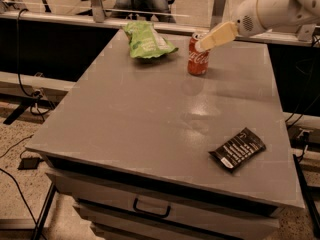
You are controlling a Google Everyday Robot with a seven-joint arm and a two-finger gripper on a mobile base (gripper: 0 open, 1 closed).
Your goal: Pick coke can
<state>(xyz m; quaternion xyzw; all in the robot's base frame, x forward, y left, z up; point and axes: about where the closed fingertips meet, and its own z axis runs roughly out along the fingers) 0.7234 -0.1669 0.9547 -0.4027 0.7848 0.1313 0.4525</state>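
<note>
The coke can (198, 58) stands upright in the upper middle of the frame, near the far edge of the grey surface (150, 114). The hand (206, 41) slants in from the upper right, and its tip overlaps the can's top rim. The can sits just below-left of it, long axis vertical. Can't tell if the hand is wide or narrow. The chip bag (147, 41) lies to the can's left.

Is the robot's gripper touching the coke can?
Cannot tell: in the camera view the gripper overlaps the coke can at its top; depth unclear.
</note>
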